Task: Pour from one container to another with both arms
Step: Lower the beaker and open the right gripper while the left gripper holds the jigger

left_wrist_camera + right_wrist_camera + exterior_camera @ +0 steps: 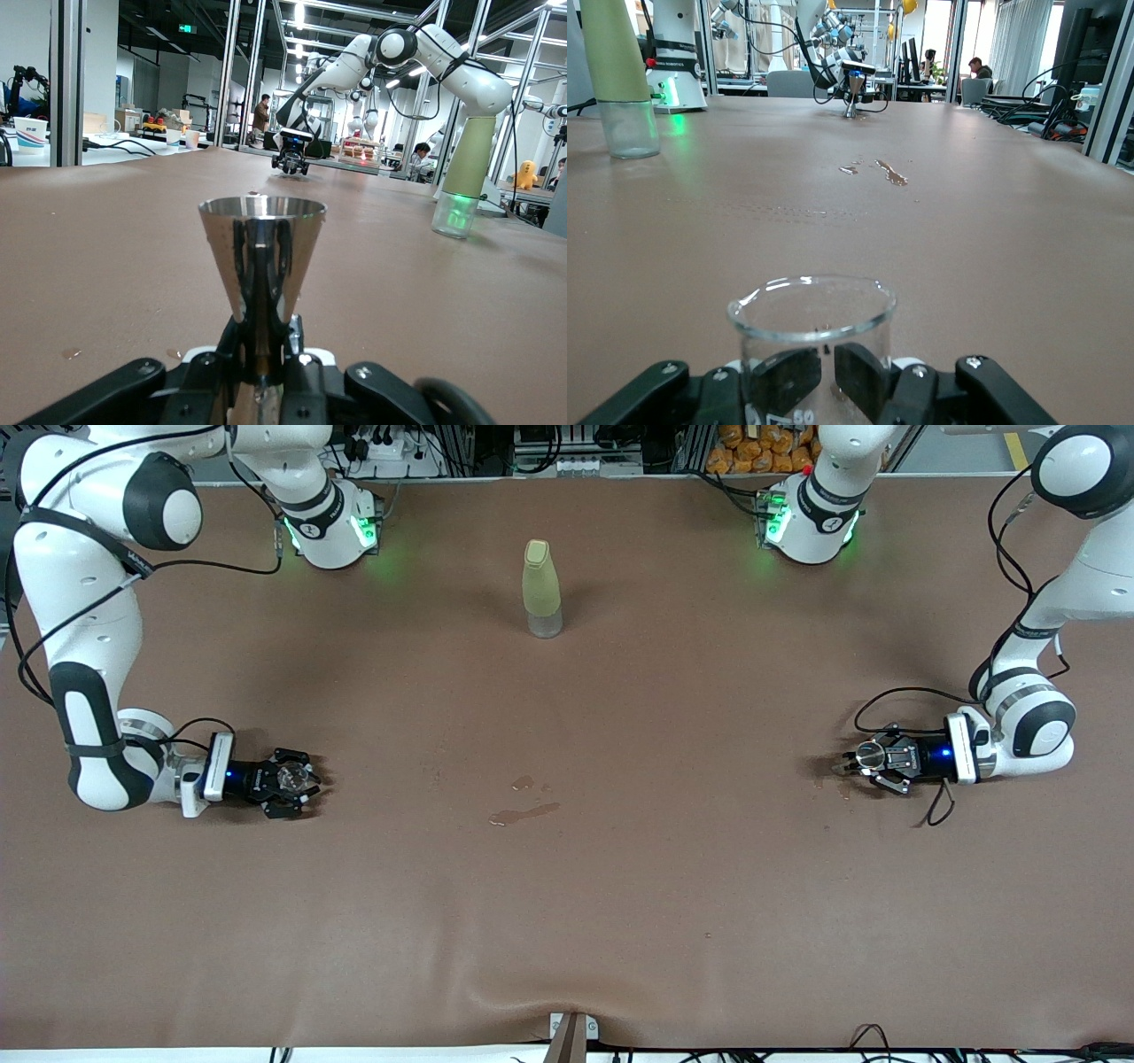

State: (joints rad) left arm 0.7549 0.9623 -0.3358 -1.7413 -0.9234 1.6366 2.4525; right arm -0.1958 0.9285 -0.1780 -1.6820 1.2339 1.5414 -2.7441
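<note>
Steel cup in left pincer; beaker in right pincer.

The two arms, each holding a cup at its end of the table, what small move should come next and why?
Probably open both grippers and let go of the cups where they stand. The left gripper is shut on a metal cup and the right gripper on a glass beaker, both low at the table and wide apart, so they can be let go there.

Polished, mirror-bright metal cup, clear glossy glass beaker, matt brown cloth-like cover on the bench, frosted yellowish plastic bottle with a clear base.
</note>
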